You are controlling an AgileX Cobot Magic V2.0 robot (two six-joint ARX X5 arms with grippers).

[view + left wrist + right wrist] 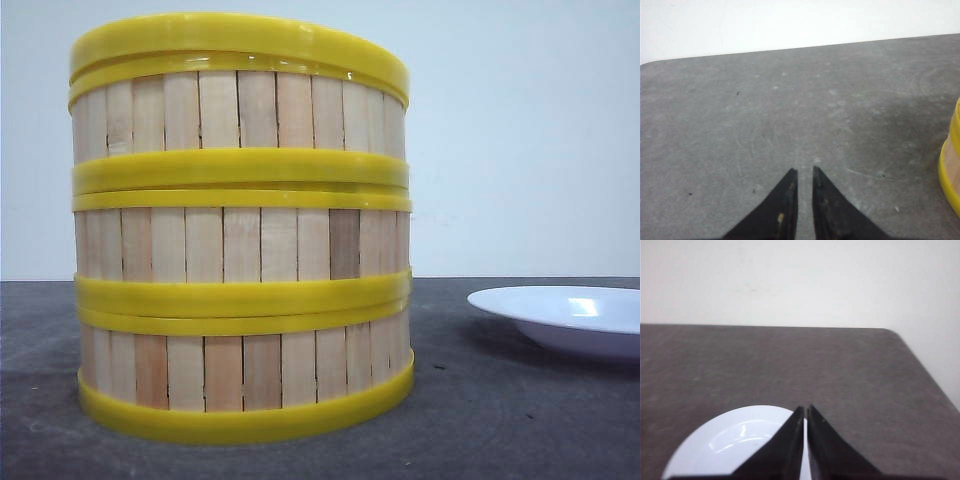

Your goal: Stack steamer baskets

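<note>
Front view: 3 steamer baskets (240, 230) stacked on table (500, 420), rims aligned. Left tool (805, 172) and right tool (805, 410) nearly closed, empty. Best kept clear of stack.

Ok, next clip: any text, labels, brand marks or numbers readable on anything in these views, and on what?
None: no view shows any writing.
Steamer baskets: plain wood slats and yellow rims, no print.
White plate: blank, only glare.
Table: bare grey top with scuffs and specks, no markings.
Left gripper and right gripper: black fingers, unlabelled.
</note>
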